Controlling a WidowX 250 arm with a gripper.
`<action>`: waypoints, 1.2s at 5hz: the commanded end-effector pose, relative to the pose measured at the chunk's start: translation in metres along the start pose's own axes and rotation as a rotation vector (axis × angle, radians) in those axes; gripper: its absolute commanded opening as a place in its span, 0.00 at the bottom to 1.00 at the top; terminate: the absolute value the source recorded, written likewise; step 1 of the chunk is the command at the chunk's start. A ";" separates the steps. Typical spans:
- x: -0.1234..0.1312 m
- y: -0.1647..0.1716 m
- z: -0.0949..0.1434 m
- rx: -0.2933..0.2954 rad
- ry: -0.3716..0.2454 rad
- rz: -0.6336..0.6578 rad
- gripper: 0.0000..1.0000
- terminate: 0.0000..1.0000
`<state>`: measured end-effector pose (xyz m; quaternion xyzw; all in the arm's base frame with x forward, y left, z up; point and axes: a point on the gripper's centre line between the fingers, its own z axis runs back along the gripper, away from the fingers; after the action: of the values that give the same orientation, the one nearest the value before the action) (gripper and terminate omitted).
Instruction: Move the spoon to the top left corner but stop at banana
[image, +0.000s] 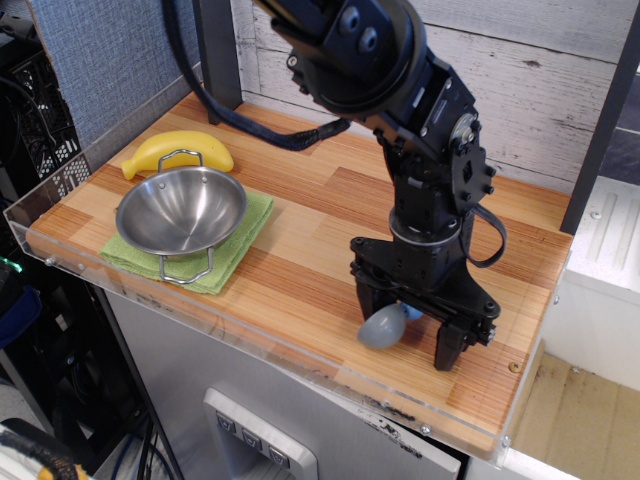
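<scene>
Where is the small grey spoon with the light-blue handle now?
The small grey spoon lies between the end effector fingers, near the wooden table's front-right edge.

Glossy steel bowl (181, 208), matt green cloth (232, 252)

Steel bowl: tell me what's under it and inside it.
The steel bowl sits on a green cloth, whose middle is covered. Inside, only bare metal shows. The banana lies behind it.
</scene>
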<state>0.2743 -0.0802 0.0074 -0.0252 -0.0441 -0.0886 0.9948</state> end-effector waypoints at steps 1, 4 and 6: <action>0.002 -0.005 0.010 0.000 -0.046 -0.020 0.00 0.00; 0.016 0.014 0.089 -0.031 -0.192 0.025 0.00 0.00; 0.046 0.083 0.132 0.042 -0.288 0.203 0.00 0.00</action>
<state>0.3274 0.0045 0.1255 -0.0185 -0.1622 0.0265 0.9862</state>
